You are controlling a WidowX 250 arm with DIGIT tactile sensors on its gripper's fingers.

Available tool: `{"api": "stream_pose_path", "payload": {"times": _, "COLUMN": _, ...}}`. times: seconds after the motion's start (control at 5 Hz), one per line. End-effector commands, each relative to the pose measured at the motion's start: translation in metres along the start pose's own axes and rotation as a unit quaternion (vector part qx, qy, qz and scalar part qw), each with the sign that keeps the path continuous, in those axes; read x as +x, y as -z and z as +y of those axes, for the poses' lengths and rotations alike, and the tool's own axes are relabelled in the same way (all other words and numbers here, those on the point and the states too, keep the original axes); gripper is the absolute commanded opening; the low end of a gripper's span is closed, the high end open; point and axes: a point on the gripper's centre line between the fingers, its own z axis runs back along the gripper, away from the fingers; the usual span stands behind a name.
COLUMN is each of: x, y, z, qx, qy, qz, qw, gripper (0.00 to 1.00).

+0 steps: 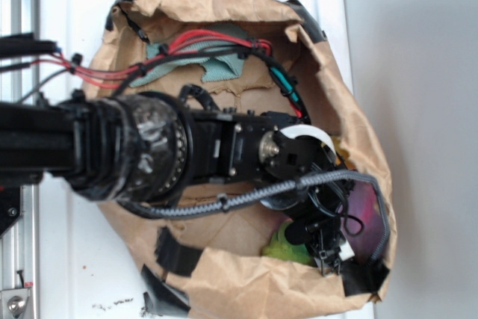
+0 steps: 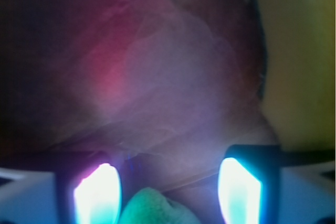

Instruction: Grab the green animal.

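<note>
Now the tool (image 2: 167,192) gapes wide, green animal (image 2: 149,208) between its fingers.

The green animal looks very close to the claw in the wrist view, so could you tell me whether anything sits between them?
Nothing visible does. In the wrist view the green animal shows at the bottom edge, in the gap between the claw's two glowing fingers, with only blurred purplish material behind it.
</note>
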Motion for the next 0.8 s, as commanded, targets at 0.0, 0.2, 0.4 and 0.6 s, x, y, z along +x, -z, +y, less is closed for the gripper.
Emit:
{"api": "stream_pose_path", "payload": {"times": 0.0, "x": -0.008, "y": -0.014, "z": -0.011, "qx": -0.022, "qy": 0.021, "qz": 0.005, "qw": 1.000, "gripper": 0.00}}
{"api": "stream_pose_path", "payload": {"times": 0.2, "x": -0.002, "y": -0.031, "z": -0.015, "qx": -0.037, "qy": 0.018, "qz": -0.009, "qw": 0.999, "gripper": 0.00}}
{"api": "stream_pose_path", "payload": {"times": 0.4, "x": 0.007, "y": -0.050, "z": -0.019, "qx": -0.051, "qy": 0.009, "qz": -0.023, "qw": 0.998, "gripper": 0.00}}
{"api": "stream_pose_path", "payload": {"times": 0.6, "x": 0.013, "y": -0.070, "z": -0.022, "qx": -0.067, "qy": -0.002, "qz": -0.034, "qw": 0.997, "gripper": 0.00}}
